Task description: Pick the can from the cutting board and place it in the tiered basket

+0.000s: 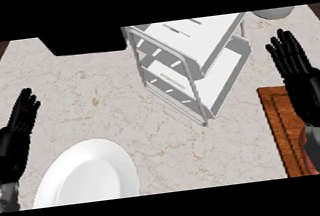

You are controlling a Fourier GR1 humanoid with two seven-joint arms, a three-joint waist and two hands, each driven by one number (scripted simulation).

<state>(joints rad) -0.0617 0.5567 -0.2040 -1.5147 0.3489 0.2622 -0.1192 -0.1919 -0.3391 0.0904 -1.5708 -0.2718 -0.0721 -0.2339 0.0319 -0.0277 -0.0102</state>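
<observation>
The tiered basket point(191, 61) stands on the counter point(94, 93) at upper centre of the frame. A plate point(86, 177) lies at lower left, well apart from it. The cutting board point(280, 125) lies at the right edge, below the basket's right side.

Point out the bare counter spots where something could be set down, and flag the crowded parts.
Bare counter runs between the left hand, the white plate and the tiered basket. Another patch lies below the basket, between plate and cutting board. The right side is crowded: the right hand hangs over the board, with only a narrow gap to the basket.
</observation>
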